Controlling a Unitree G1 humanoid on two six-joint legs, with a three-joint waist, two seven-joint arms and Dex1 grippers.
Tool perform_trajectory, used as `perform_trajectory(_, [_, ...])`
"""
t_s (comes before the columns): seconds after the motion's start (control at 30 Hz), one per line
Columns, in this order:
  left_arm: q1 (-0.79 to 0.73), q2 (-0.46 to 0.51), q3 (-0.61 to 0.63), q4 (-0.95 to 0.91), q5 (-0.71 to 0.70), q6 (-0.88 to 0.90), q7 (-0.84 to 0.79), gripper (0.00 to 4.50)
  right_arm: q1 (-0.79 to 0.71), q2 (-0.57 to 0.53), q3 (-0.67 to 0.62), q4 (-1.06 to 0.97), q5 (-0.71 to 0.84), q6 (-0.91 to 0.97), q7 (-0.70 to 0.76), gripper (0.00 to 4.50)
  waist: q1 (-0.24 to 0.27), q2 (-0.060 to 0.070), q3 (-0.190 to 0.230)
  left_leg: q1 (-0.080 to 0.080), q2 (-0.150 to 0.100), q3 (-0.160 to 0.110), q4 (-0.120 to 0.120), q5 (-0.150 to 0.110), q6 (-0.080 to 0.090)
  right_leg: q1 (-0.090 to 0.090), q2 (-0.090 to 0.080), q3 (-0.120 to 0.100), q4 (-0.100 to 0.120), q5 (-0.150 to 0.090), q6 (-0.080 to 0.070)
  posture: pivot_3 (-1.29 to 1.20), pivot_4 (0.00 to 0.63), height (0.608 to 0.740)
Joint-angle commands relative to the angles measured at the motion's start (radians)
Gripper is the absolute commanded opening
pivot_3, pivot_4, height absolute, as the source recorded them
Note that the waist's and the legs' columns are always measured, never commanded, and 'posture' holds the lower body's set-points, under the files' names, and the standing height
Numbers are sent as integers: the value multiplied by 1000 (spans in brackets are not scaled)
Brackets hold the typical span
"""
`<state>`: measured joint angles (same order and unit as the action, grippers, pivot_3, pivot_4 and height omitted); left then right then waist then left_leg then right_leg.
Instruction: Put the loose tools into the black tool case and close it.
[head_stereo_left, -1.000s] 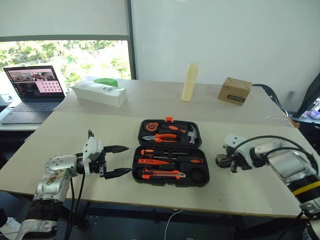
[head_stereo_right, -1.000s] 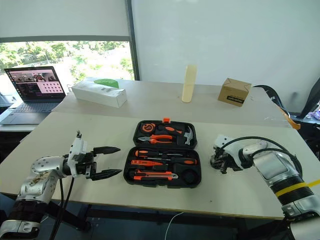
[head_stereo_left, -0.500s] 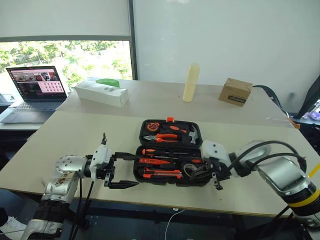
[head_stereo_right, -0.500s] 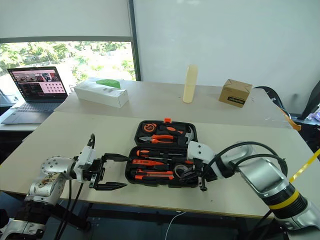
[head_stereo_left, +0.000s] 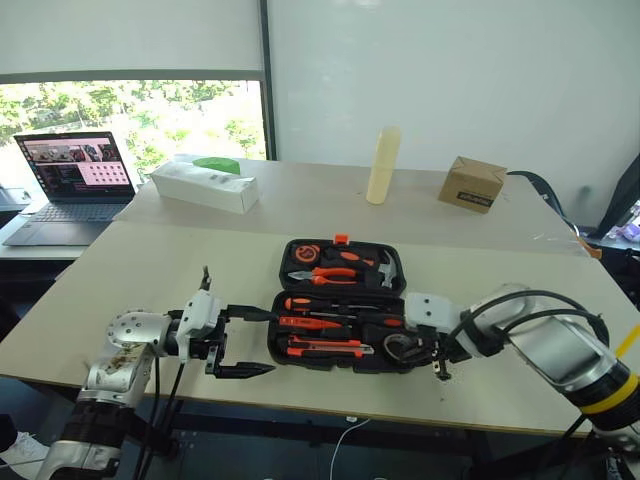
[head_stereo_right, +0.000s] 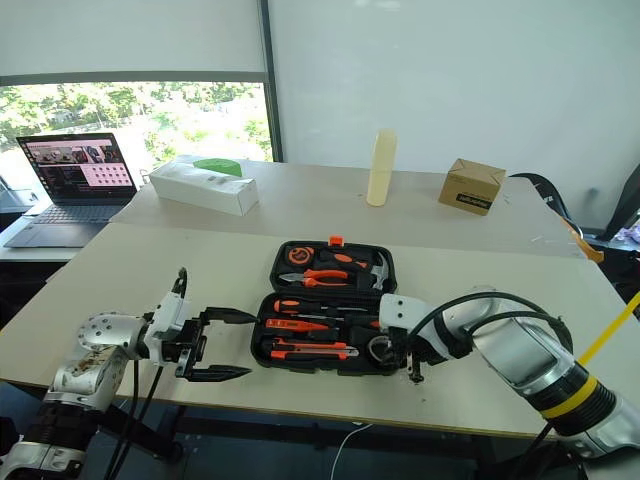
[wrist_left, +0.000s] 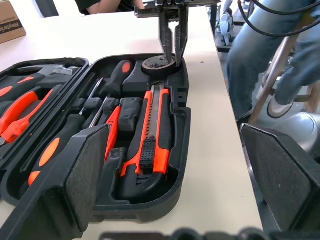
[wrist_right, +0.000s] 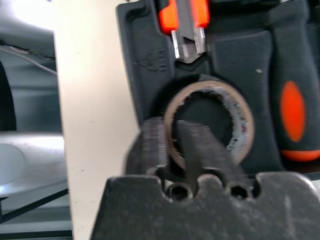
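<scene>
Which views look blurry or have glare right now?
Right wrist view: the right end effector is soft up close, the tape roll sharper. Left wrist view: near finger pads blurred, utility knife crisp. Eye views: the bright window washes out.

The black tool case (head_stereo_left: 343, 318) lies open and flat on the table (head_stereo_left: 150, 270), near the table's front edge and about halfway along it. Its two halves sit one behind the other. An orange latch (head_stereo_left: 339, 239) sticks up at the far rim. In the front half, the tools lie in their slots. The utility knife (wrist_left: 150, 141) is orange and black and lies along the front edge of the case. Behind it lie screwdrivers (wrist_left: 75, 134) with black and orange handles. The small black tape roll (wrist_right: 210, 121) sits flat in a round slot at the front right corner of the case.
</scene>
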<state>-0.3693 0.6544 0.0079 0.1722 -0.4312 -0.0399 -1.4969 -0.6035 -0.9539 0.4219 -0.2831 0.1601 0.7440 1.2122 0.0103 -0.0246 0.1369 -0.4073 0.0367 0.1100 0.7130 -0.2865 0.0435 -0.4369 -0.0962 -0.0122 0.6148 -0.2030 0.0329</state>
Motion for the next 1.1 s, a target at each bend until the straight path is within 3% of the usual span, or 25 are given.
perform_trajectory(0.03, [-1, 35, 57, -4, -11, 35, 58, 4500, 11, 7, -196, 1, 118, -54, 21, 2376, 0, 0, 0, 0, 0, 0, 0, 0, 0, 0, 0, 0, 0, 0, 0, 0, 150, 740])
perform_trajectory(0.1, [0, 54, 85, 19, -2, 57, 108, 4500, 54, -12, -315, -1, 201, -83, 65, 2995, 0, 0, 0, 0, 0, 0, 0, 0, 0, 0, 0, 0, 0, 0, 0, 0, 150, 740])
perform_trajectory(0.23, [-2, 72, 126, 71, 25, 120, 235, 4500, 178, -6, -493, 34, 254, -117, 19, 2995, 4, 0, 0, 0, 0, -2, 0, 0, 0, 2, 0, -2, -2, 0, 0, 0, 150, 740])
perform_trajectory(0.27, [-1, 73, 127, 85, 51, 121, 276, 4500, 205, 2, -505, 54, 215, -150, -32, 2551, 4, 0, 0, 1, 0, -1, 0, 0, 0, 3, 0, -2, -2, 0, 0, 0, 150, 740])
perform_trajectory(0.33, [1, 71, 122, 100, 94, 134, 349, 3985, 257, 1, -494, 89, 126, -231, -104, 2260, 2, -1, 0, 2, 0, -1, 0, 0, 0, 4, 0, -1, -2, 0, 0, 0, 150, 740])
perform_trajectory(0.37, [1, 62, 123, 103, 106, 151, 391, 3808, 279, 2, -477, 106, 79, -274, -140, 1893, 1, -1, 0, 3, 0, -1, 0, 0, 0, 4, 0, -1, -2, 0, 1, 0, 150, 740])
perform_trajectory(0.53, [5, 10, 79, 53, 147, 239, 510, 1783, 299, 92, -394, 187, -65, -402, -301, 69, -5, -1, 0, 3, 0, 1, 0, 1, -1, 3, 0, 0, 0, 0, 1, 0, 150, 740])
perform_trajectory(0.67, [-5, -20, 20, 37, 190, 290, 556, 346, 267, 168, -337, 246, -111, -460, -343, 0, -8, -1, 0, 3, 0, 3, 0, 1, -2, 3, 1, 0, 1, 0, 1, 0, 150, 740])
perform_trajectory(0.9, [-14, -82, -71, -46, 206, 338, 560, 346, 259, 220, -262, 177, -122, -405, -321, 0, -8, -1, 0, 2, 0, 3, 0, 1, -2, 3, 1, 0, 0, 0, 1, 0, 150, 740])
perform_trajectory(1.1, [-1, -77, -79, -89, 203, 352, 543, 346, 284, 212, -245, 75, -121, -316, -301, 0, -8, -1, 0, 2, 0, 1, -1, 1, -2, 2, 1, 0, 0, 0, 0, 0, 150, 740])
